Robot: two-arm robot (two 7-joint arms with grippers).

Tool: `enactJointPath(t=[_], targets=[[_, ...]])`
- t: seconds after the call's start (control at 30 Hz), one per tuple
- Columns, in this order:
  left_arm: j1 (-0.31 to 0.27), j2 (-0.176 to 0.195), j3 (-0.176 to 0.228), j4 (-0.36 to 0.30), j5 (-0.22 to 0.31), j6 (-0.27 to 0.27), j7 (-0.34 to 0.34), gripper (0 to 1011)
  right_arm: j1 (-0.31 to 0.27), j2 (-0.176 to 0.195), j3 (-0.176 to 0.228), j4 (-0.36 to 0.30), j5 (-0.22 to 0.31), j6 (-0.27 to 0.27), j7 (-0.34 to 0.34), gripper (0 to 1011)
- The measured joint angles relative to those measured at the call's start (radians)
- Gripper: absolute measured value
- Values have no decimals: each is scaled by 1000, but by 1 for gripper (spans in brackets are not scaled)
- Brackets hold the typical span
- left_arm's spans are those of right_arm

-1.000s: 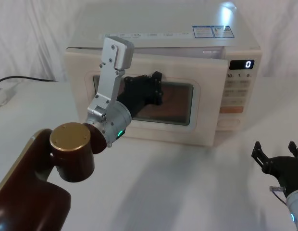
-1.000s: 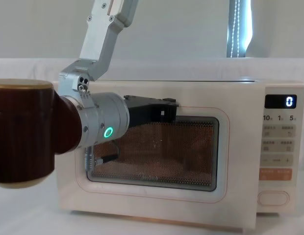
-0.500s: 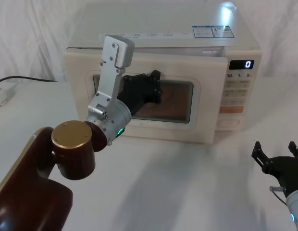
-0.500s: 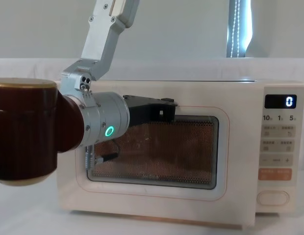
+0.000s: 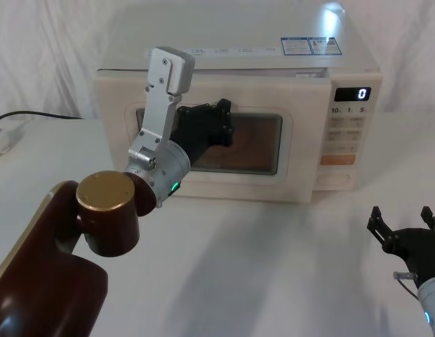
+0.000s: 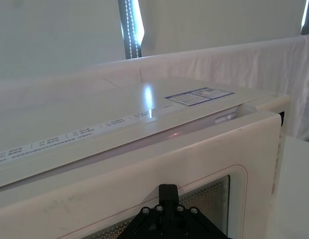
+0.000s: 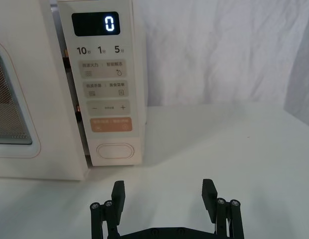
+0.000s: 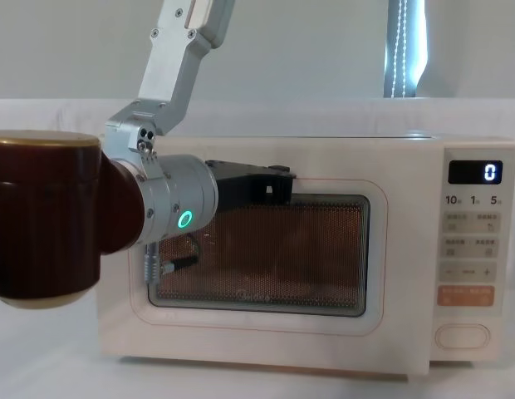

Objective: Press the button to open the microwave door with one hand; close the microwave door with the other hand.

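Microwave door (image 5: 224, 147), cream with dark mesh window, sits on the front of the microwave (image 5: 273, 60) at the back of the white table (image 5: 273, 274); right edge slightly ajar, narrow gap against the control panel (image 7: 105, 79) seen in the right wrist view. Near to far: right gripper (image 5: 407, 228) low at near right over the table, fingers (image 7: 117, 195) spread apart, nothing between them, facing the panel from well short of it. Left arm (image 5: 56, 281) reaches in from near left, green ring lit on the wrist (image 8: 184, 220). Left gripper (image 5: 221, 123) is up against the door's window, upper-left part; its fingers are together. Button (image 7: 114, 151), wide cream pill, bottom of the panel under the orange key (image 7: 111, 124), untouched. Display (image 7: 95, 23) reads 0. Power cable (image 5: 35, 114) on the table far left. White cloth backdrop (image 5: 49, 42) behind.
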Motion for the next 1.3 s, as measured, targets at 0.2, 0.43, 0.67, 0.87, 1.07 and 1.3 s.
enactJointPath(t=[0.2, 0.43, 0.67, 0.87, 1.07, 1.3], targets=[[-9, -6, -4, 14, 5, -5, 2, 0, 0, 0, 0, 0, 0, 0, 0, 1002], [-28, -15, -7, 44, 11, -13, -1, 0, 0, 0, 0, 0, 0, 0, 0, 1002], [-44, -22, -6, 67, 15, -16, -5, 0, 0, 0, 0, 0, 0, 0, 0, 1002], [-48, -28, -5, 73, 19, -18, -4, 0, 0, 0, 0, 0, 0, 0, 0, 1002], [-48, -31, -5, 72, 21, -17, -4, 0, 0, 0, 0, 0, 0, 0, 0, 1002], [-47, -33, -7, 72, 21, -15, -3, 0, 0, 0, 0, 0, 0, 0, 0, 1002]])
